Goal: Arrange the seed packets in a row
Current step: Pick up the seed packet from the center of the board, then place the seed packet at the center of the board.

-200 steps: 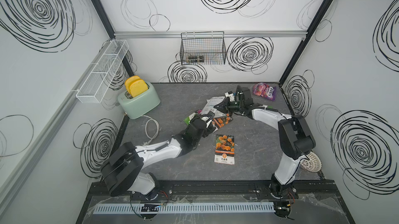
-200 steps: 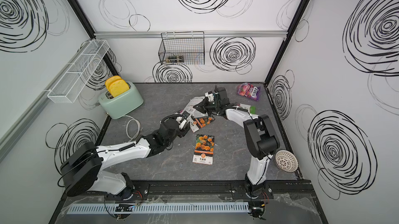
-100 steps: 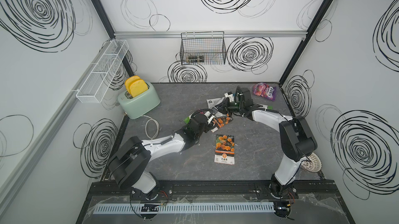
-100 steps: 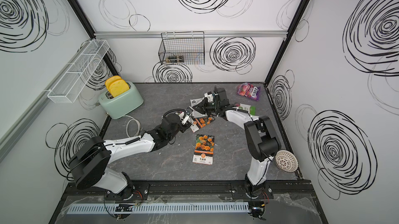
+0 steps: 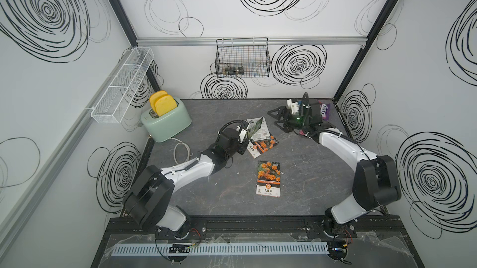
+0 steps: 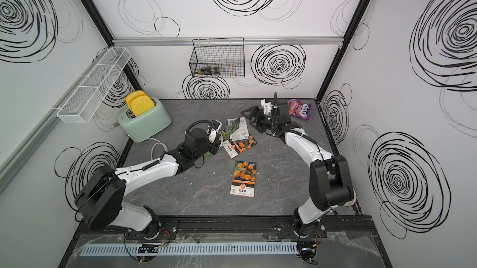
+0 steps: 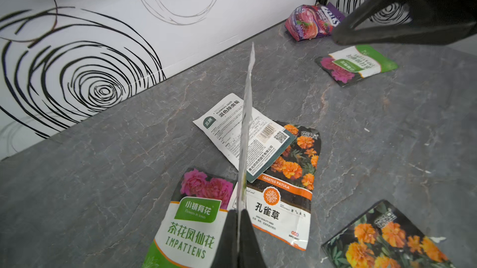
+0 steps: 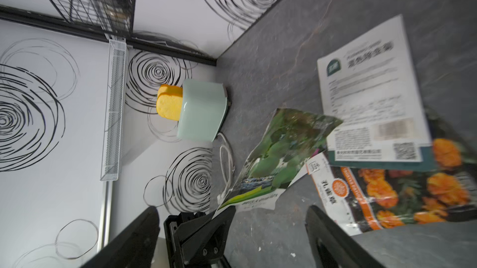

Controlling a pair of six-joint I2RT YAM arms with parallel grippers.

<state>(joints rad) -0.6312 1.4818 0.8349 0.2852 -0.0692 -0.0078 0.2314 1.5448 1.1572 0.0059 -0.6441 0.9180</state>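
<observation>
Left wrist: left fingers (image 7: 227, 241) pinch green packet (image 7: 247, 124); right fingers (image 7: 413, 21) spread near candy bag (image 7: 309, 22).

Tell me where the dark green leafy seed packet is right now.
The dark green packet is mid-table in both top views, pinched on edge in the left gripper above the white-backed packet, between the mint-green toaster and the right gripper.

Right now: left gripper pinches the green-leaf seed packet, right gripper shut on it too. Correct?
Not quite. The right gripper is open, gripping nothing, as seen in a top view. The left gripper does pinch the green-leaf seed packet.
</observation>
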